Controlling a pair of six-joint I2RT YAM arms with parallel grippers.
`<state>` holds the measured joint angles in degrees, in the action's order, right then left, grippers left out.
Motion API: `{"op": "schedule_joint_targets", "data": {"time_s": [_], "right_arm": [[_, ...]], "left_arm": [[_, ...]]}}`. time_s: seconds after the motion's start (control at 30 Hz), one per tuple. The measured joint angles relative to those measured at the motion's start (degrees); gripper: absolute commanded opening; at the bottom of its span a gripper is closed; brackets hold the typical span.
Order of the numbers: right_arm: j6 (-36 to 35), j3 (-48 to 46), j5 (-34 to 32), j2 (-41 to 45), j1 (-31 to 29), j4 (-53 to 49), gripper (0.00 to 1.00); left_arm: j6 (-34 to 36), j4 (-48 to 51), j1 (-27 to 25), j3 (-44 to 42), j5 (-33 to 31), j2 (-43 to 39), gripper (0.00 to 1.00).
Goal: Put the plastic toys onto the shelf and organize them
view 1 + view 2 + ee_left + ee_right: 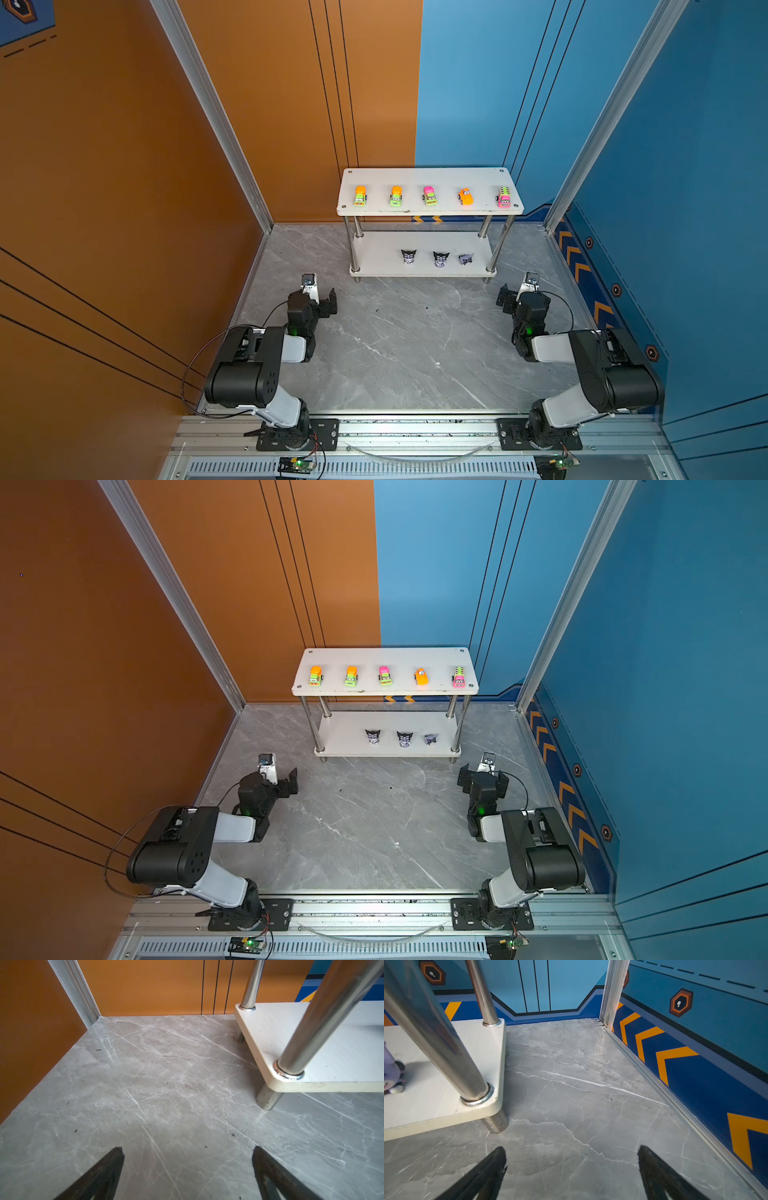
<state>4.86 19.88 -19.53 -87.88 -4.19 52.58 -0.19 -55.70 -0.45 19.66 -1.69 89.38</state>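
The left pincer (pixel 188 1150) stands wide with nothing between its dark fingers, low over the grey table (pixel 395 353) and just short of the left front post of the shelf (pixel 428 210). The right pincer (pixel 571 1150) mirrors it at the right front post, equally wide and bare. Neither touches the shelf.

Every toy sits on the shelf. Five cars line the top board in an evenly spaced row: an orange-and-green car (pixel 360 196), a second orange-and-green car (pixel 396 196), a pink-and-green car (pixel 430 196), an orange car (pixel 466 196) set slightly askew, and a pink car (pixel 504 197) near the right end. On the lower board stand three figures toward the right: a left figure (pixel 408 257), a middle figure (pixel 441 259) and a lilac figure (pixel 466 259), which seems turned or tipped differently; I cannot tell which.

The sorting looks finished. If anything needs straightening, these toys are probably very light, hard and smooth. The cars likely roll at a nudge, so grip across the body sides, above the wheels. The figures look top-heavy with thin ears that could snap; pinching the head from both sides is safest, reaching in between the posts.
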Motion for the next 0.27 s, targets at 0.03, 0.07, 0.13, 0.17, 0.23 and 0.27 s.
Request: {"op": "schedule_joint_targets", "data": {"time_s": [0.03, 0.07, 0.13, 0.17, 0.23, 0.27], "right_arm": [[0.0, 0.0, 0.0, 0.0, 0.0, -0.02, 1.0], [0.0, 0.02, 0.0, 0.0, 0.02, -0.04, 1.0], [0.0, 0.17, 0.02, 0.0, 0.04, -0.15, 1.0], [0.0, 0.24, 0.02, 0.0, 0.07, -0.26, 1.0], [0.0, 0.31, 0.02, 0.0, 0.07, -0.46, 1.0], [0.0, 0.31, 0.02, 0.0, 0.07, -0.48, 1.0]], "left_arm": [[0.02, -0.02, 0.0, 0.11, -0.11, 0.0, 0.98], [0.02, 0.02, 0.0, 0.15, -0.26, 0.0, 0.98], [0.04, 0.2, 0.0, 0.15, -0.52, 0.0, 0.98], [0.2, 0.26, 0.0, 0.17, -0.68, 0.0, 0.98], [0.28, 0.37, -0.09, 0.22, -0.87, 0.0, 0.98], [0.39, 0.63, -0.15, 0.33, -1.01, 0.0, 0.98]]}}
